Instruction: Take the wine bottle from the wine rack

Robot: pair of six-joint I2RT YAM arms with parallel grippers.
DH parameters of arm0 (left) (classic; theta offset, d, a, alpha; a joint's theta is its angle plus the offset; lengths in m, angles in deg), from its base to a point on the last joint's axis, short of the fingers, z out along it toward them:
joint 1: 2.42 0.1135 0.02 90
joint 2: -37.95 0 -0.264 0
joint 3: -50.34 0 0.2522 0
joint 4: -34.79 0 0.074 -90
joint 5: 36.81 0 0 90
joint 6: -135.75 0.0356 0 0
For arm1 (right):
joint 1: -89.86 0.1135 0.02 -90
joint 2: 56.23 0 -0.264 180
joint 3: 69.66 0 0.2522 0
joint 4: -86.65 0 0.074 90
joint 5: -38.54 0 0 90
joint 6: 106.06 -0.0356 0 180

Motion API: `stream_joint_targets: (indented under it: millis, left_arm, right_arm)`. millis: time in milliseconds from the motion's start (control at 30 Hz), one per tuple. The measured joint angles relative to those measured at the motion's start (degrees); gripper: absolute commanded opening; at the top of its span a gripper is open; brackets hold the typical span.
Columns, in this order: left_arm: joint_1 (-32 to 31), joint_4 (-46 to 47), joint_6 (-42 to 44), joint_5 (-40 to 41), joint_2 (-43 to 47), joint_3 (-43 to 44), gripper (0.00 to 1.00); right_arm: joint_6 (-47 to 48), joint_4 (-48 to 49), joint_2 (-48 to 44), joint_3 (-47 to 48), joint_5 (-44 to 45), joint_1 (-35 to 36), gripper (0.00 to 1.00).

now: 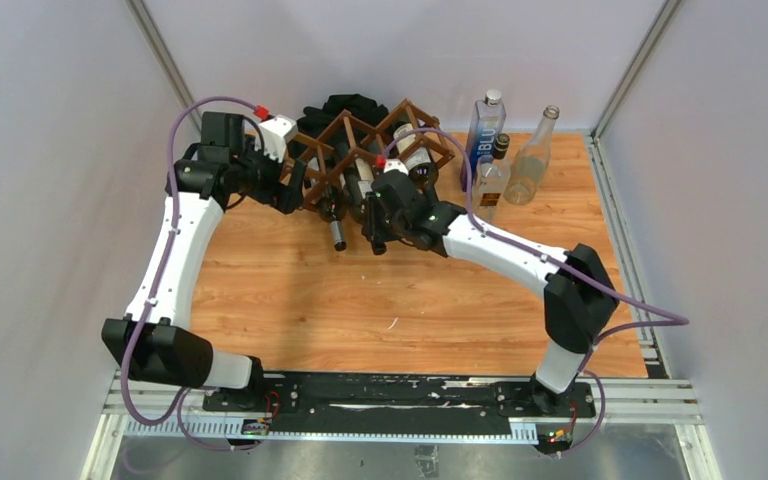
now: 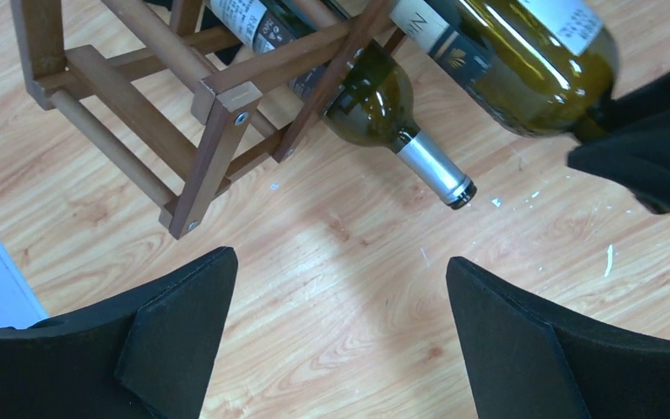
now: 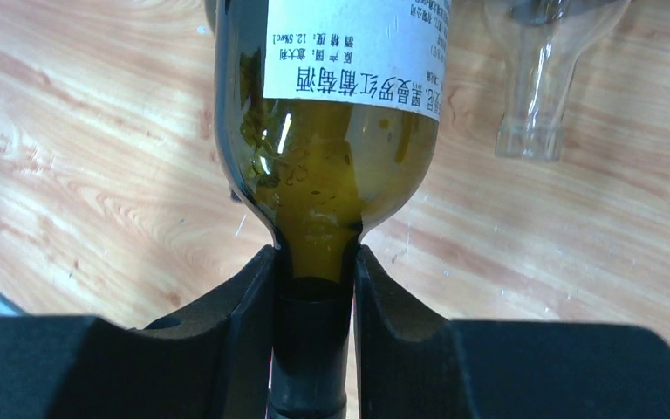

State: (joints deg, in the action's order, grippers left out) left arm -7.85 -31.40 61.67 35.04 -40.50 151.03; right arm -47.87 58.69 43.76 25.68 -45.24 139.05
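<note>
The pull-out step is in hand: the right gripper [image 3: 314, 292] has its jaws clenched on the neck of the green wine bottle [image 3: 331, 175], just below the shoulder. The bottle lies on its side in a cell of the wine rack [image 2: 214, 148], neck pointing toward the arms. A second bottle with a silver capsule [image 2: 371, 109] lies in the cell just beside it. The left gripper [image 2: 340, 340] hangs with its jaws released over the wooden surface [image 1: 360, 300], near the rack's left end. Whether it touches the frame is hard to tell from above. The next move probably calls for drawing the bottle straight back along its own axis, clear of the slats. The light rack may drag with it, so the left arm could brace the frame.
</note>
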Motion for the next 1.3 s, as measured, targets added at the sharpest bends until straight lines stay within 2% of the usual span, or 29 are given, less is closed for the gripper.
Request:
stream_joint_targets:
  millis: [200,300,433,1067,1300]
  left_arm:
    - [0.00,0.07,1.92,-0.11,-2.80,-0.26,0.90]
    - [0.00,0.07,2.62,0.24,-4.22,-0.28,0.99]
    - [-0.42,0.31,4.72,0.11,-3.63,-0.79,1.00]
    - [-6.60,0.94,24.28,-3.98,12.66,-9.68,1.00]
    - [-12.96,1.20,33.51,-6.58,22.77,-17.49,1.00]
  right_arm:
    - [-0.15,-0.52,-6.75,-5.57,-0.48,1.42,0.00]
    - [-0.46,-0.90,-10.32,-8.44,-0.63,1.86,0.00]
    - [-1.55,-1.88,-14.45,-11.58,-1.64,2.29,0.00]
    - [-4.17,-10.62,-28.06,-14.36,-9.55,3.32,0.00]
    - [-2.93,-18.01,-28.30,-8.72,-12.28,3.30,0.00]
